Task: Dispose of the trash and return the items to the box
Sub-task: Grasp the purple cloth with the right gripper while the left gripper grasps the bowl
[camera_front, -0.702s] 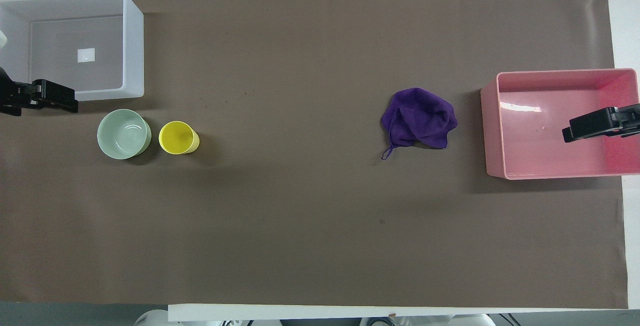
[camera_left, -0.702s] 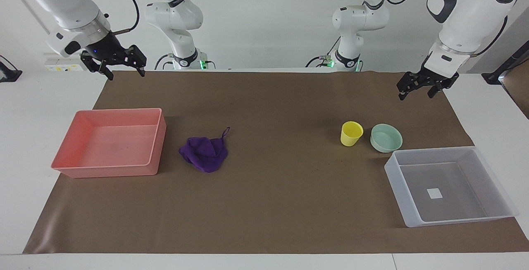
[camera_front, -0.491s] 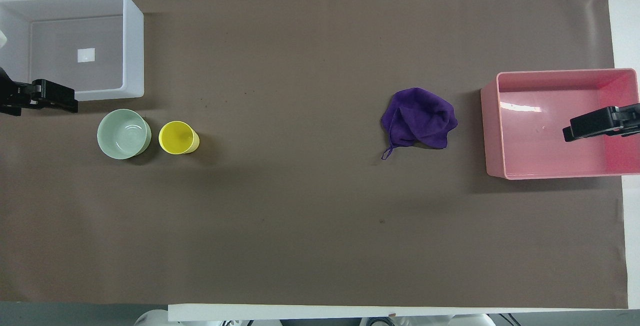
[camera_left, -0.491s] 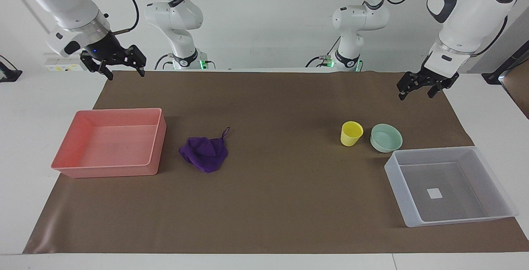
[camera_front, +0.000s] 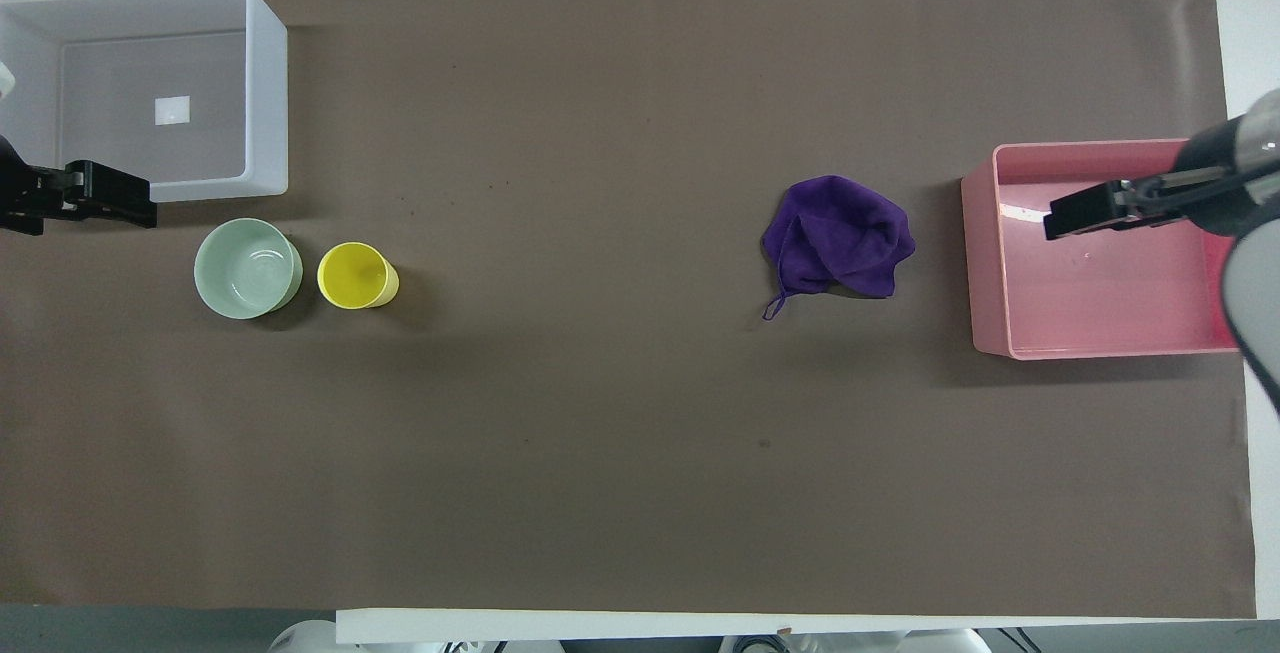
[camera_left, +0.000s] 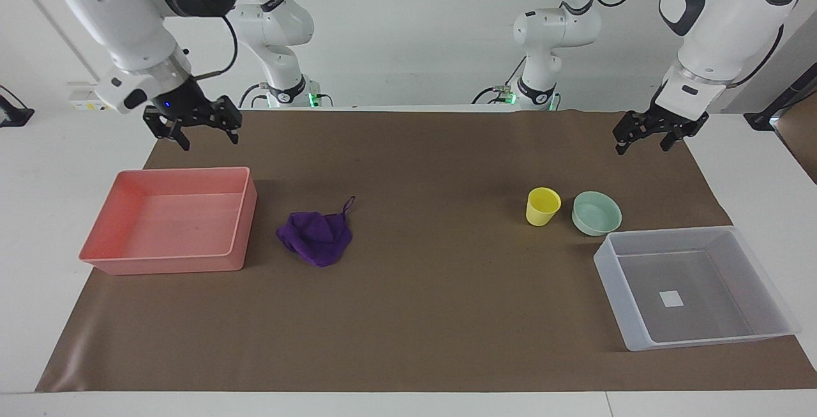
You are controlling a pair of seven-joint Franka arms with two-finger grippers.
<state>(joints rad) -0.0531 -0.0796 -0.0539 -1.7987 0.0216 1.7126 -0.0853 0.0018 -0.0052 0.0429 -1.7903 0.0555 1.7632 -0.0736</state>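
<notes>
The trash, a deep-purple cloth (camera_left: 316, 238) (camera_front: 840, 248) with a string loop, lies crumpled on the brown mat beside the pink tray. A yellow cup (camera_left: 542, 206) (camera_front: 355, 275) and a mint-green bowl (camera_left: 597, 212) (camera_front: 248, 268) stand upright side by side, just nearer to the robots than the translucent box (camera_left: 664, 233) (camera_front: 265, 83). The box holds only a small white square. My right gripper (camera_left: 209, 141) (camera_front: 1060, 218) hangs open and empty in the air over the pink tray. My left gripper (camera_left: 641, 147) (camera_front: 140, 208) is open and empty over the mat by the box's corner.
A salmon-pink tray (camera_left: 236, 225) (camera_front: 985, 273) with nothing in it sits at the right arm's end of the mat. The brown mat (camera_left: 415, 315) covers most of the white table.
My right gripper has come down and moved toward the table's middle, now showing over the pink tray's inner half from overhead. The left arm, cloth, cup and bowl have not moved.
</notes>
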